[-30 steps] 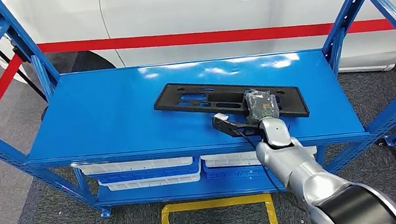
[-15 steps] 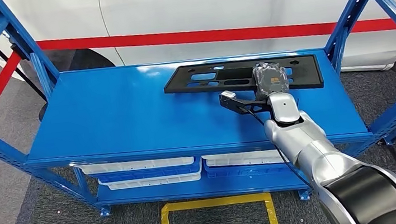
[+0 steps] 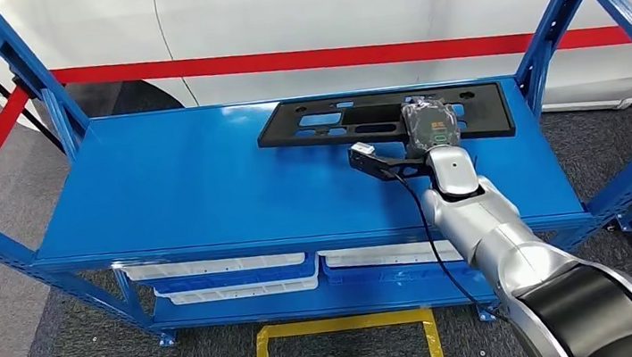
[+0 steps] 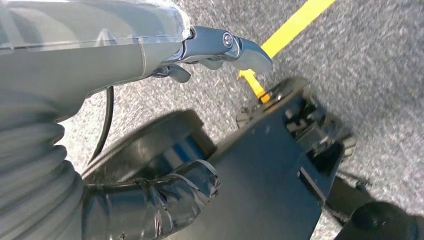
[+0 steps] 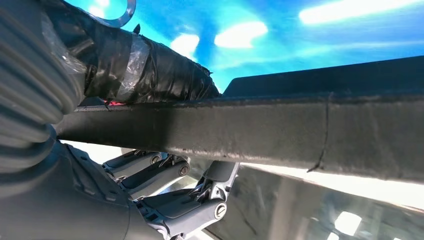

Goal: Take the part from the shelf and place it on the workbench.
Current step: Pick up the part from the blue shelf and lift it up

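Note:
A long black plastic part (image 3: 333,123) with several cut-outs is held up above the back right of the blue top surface (image 3: 187,184). My right hand (image 3: 430,127) grips the part's near edge toward its right end. In the right wrist view the taped thumb (image 5: 150,65) lies on one face of the part (image 5: 300,130) and the fingers (image 5: 165,170) curl under the other. My left hand (image 4: 150,60) hangs over grey floor with its fingers apart and nothing in it.
Blue frame uprights (image 3: 563,15) rise at both ends of the surface. White bins (image 3: 224,274) sit on the lower level. A red barrier belt and a white car stand close behind. A yellow floor marking (image 3: 338,324) lies in front of the rack.
My right hand has lifted the part off the surface and moved it a little toward the back right. In the last half second it kept moving.

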Available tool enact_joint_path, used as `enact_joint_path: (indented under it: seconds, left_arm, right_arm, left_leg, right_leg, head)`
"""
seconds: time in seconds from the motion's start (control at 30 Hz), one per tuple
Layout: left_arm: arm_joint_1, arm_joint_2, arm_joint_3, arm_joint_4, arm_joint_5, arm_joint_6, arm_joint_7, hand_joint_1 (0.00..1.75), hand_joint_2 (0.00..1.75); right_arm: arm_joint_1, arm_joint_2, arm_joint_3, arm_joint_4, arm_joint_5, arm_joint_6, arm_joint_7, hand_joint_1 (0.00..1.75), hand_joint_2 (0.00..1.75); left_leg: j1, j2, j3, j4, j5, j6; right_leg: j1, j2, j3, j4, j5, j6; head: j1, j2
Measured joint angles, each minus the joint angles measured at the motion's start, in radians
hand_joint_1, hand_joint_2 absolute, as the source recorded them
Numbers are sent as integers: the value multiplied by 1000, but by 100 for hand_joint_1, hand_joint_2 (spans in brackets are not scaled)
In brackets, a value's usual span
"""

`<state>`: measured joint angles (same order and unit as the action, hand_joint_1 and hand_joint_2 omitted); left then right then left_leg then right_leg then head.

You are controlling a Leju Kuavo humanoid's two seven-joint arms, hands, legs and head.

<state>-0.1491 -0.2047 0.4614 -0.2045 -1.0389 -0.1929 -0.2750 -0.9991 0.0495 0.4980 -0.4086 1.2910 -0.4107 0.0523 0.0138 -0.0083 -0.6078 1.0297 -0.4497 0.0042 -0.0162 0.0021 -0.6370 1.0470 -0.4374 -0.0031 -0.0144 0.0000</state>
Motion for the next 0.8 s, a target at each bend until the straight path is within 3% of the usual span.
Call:
enact_joint_path:
  seconds: [0.07, 0.13, 0.2, 0.23, 0.33, 0.4, 0.47, 0.53, 0.6, 0.67, 0.7, 0.73, 0.8]
  left_arm:
    - [0, 0, 0, 0, 2, -2, 2, 0, 175]
    - [0, 0, 0, 0, 8, -7, 9, 0, 175]
    - [-1, 0, 0, 0, 19, -15, 20, 0, 175]
    - [-1, 0, 0, 0, 22, -18, 26, 0, 175]
    - [-1, 2, 0, 0, 25, -21, 35, 0, 175]
    - [-2, 4, 0, 0, 26, -20, 39, 0, 175]
    - [-2, 5, 0, 0, 25, -19, 40, 0, 175]
    - [-2, 4, 0, 0, 23, -18, 40, 0, 175]
    - [-4, 3, 0, 0, 23, -18, 39, 0, 175]
    - [-4, 3, 0, 0, 23, -17, 39, 0, 175]
    - [-3, 3, 0, 0, 23, -17, 39, 0, 175]
    - [-3, 2, 0, 0, 23, -17, 38, 0, 175]
    - [-2, 1, 0, 0, 23, -18, 37, 0, 175]
  right_arm:
    - [3, 10, 0, -3, 2, -4, 0, 175, 175]
    - [8, 22, 0, -6, 3, -9, -2, 175, 175]
    - [17, 31, 1, -6, 3, -11, -3, 175, 175]
    - [22, 34, 1, -6, 3, -11, -3, 175, 175]
    - [28, 43, 1, -8, 3, -11, -3, 175, 175]
    - [28, 46, 1, -9, 3, -11, -2, 175, 175]
    - [30, 47, 1, -9, 3, -11, -1, 175, 175]
    - [33, 48, 1, -9, 3, -11, -1, 175, 175]
    - [33, 47, 1, -9, 3, -11, -1, 175, 175]
    - [38, 47, 1, -9, 3, -11, -1, 175, 175]
    - [41, 47, 1, -9, 3, -11, -1, 175, 175]
    - [44, 47, 1, -8, 3, -11, -1, 175, 175]
    - [45, 47, 1, -8, 3, -11, -1, 175, 175]
  left_leg:
    - [2, 2, -21, 53, -35, -9]
    - [3, 2, -80, 177, -95, -15]
    - [3, 3, -131, 270, -118, -15]
    - [3, 2, -133, 267, -102, -11]
    - [-7, 2, -52, 87, -1, 15]
    - [-16, 1, -15, 6, 25, 28]
    - [-19, 1, -11, -8, 28, 31]
    - [-13, 4, -6, -25, 38, 35]
    - [-6, 7, -4, -39, 50, 41]
    - [-6, 7, -11, -38, 54, 43]
    - [-6, 7, -15, -35, 55, 42]
    - [-5, 7, -20, -31, 56, 41]
    - [-3, 6, -32, -19, 58, 37]
  right_leg:
    - [-3, 1, 5, -6, 2, -14]
    - [-1, 2, 8, -7, 1, -22]
    - [5, 2, 11, -6, -2, -26]
    - [8, 2, 13, -6, -4, -27]
    - [16, 3, 19, -5, -7, -28]
    - [16, 3, 18, -6, -6, -23]
    - [14, 3, 17, -10, -1, -12]
    - [14, 3, 14, 0, -17, -2]
    - [13, 3, -13, 74, -77, 7]
    - [9, 3, -60, 202, -146, 14]
    - [6, 2, -75, 247, -161, 17]
    - [4, 1, -73, 256, -156, 20]
    - [-3, -1, -16, 166, -103, 25]
  head:
    - [0, 0]
    - [0, 0]
    - [0, 0]
    - [0, 0]
    - [0, 0]
    - [0, 0]
    - [0, 0]
    - [1, 0]
    - [2, 0]
    - [2, 0]
    - [2, 0]
    - [2, 0]
    - [2, 0]
